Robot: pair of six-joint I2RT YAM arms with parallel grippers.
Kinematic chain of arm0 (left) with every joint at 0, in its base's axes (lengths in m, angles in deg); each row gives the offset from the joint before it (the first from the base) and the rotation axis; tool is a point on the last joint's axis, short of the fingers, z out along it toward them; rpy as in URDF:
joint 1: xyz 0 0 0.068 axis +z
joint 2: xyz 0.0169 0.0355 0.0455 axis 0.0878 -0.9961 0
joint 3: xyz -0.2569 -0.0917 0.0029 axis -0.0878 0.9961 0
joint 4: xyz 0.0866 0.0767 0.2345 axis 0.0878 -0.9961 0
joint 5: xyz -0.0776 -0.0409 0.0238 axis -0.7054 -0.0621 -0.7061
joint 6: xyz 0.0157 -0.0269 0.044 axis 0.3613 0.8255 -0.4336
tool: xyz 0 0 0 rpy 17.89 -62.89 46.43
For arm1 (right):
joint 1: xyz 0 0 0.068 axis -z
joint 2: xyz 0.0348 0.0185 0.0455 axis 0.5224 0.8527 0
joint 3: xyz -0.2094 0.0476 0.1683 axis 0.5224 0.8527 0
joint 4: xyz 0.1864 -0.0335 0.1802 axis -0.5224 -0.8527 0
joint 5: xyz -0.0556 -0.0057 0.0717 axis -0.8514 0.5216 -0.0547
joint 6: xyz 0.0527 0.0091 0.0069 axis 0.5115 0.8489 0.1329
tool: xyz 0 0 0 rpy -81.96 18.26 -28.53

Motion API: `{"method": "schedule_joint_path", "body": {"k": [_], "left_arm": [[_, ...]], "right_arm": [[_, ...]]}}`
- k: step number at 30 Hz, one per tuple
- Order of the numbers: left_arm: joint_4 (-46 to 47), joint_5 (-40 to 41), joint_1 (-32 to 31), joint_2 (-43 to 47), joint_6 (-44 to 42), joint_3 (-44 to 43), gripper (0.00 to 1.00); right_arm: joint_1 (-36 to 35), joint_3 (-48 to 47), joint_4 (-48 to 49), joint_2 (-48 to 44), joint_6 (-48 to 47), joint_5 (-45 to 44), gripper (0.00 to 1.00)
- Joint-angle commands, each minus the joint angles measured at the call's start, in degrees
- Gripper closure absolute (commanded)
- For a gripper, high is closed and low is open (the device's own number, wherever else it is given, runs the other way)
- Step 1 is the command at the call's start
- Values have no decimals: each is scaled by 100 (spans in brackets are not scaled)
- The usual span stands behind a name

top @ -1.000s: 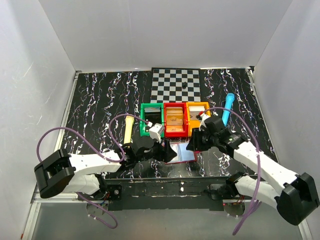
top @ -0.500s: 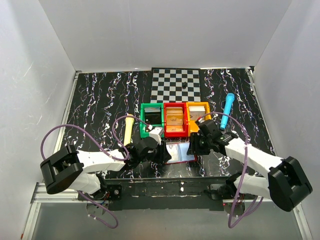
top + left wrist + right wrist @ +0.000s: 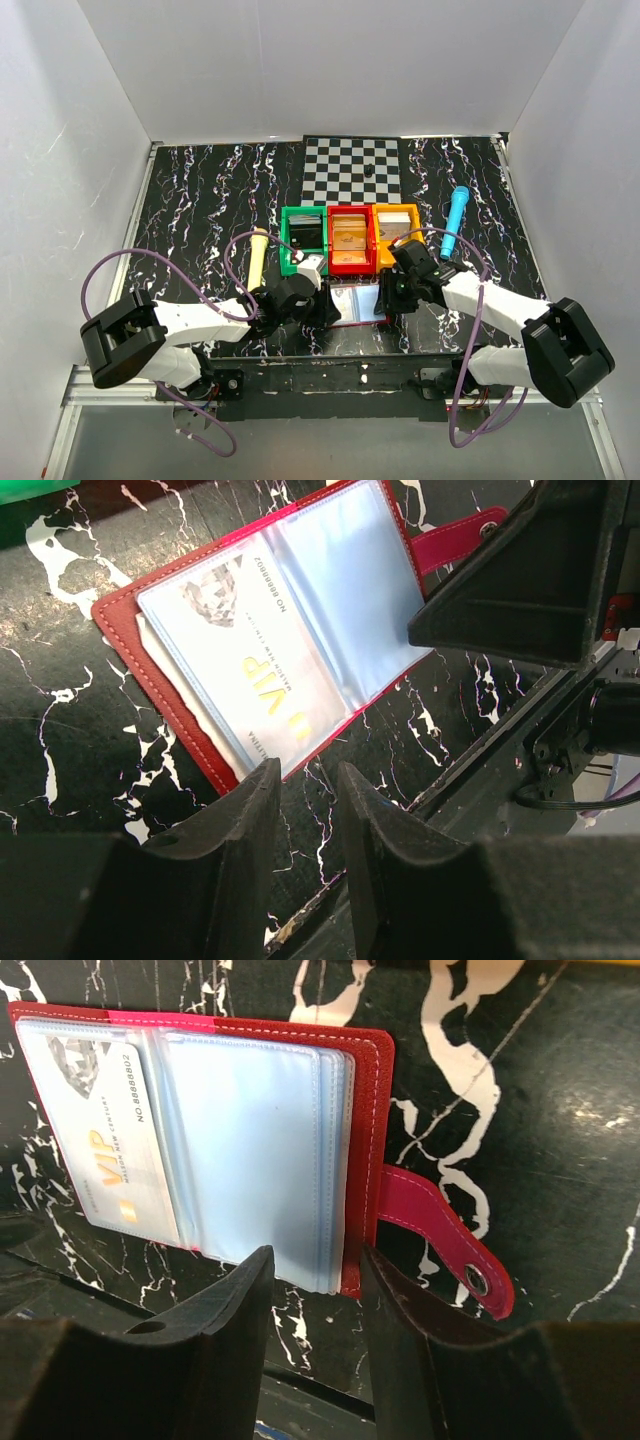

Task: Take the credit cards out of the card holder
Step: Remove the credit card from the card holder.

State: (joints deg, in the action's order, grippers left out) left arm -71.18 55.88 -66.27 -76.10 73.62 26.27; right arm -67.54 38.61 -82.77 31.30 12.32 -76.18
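Red-bordered and pale blue inside, the card holder (image 3: 358,303) lies open and flat, the red bin (image 3: 330,240) just beyond it. No card looks to be out yet, so this is probably the approach. The left gripper (image 3: 303,780) hovers at its near edge, fingers narrowly apart and empty. The right gripper (image 3: 313,1265) sits at its right-hand page, fingers narrowly apart; contact is unclear. The next move calls for pinching the VIP card (image 3: 105,1145) while bracing the holder.

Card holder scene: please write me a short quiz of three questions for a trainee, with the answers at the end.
1. True or false: the card holder lies shut.
2. Which word is printed on the card in its sleeve? A) GOLD B) VIP C) BANK
3. What colour is the middle bin of the three?
Key: 1 false; 2 B; 3 red.
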Motion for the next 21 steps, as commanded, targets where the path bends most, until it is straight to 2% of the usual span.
{"method": "schedule_joint_path", "body": {"k": [1, 6, 10, 13, 18, 21], "left_arm": [[81, 93, 24, 211, -11, -12, 71], [10, 146, 59, 351, -20, -3, 71], [63, 76, 269, 474, 86, 102, 71], [343, -222, 559, 510, 270, 365, 72], [968, -776, 744, 457, 455, 629, 77], [1021, -874, 744, 378, 455, 577, 78]], "right_arm": [[-112, -12, 134, 212, 46, 296, 53], [-139, -21, -84, -15, 168, -80, 52], [-139, -134, -585, -744, 204, -590, 49], [-139, -249, -666, -1350, 178, -881, 51], [-227, 329, 1097, -2186, 28, 267, 51], [-227, 568, 1883, -2153, 256, 691, 50]]}}
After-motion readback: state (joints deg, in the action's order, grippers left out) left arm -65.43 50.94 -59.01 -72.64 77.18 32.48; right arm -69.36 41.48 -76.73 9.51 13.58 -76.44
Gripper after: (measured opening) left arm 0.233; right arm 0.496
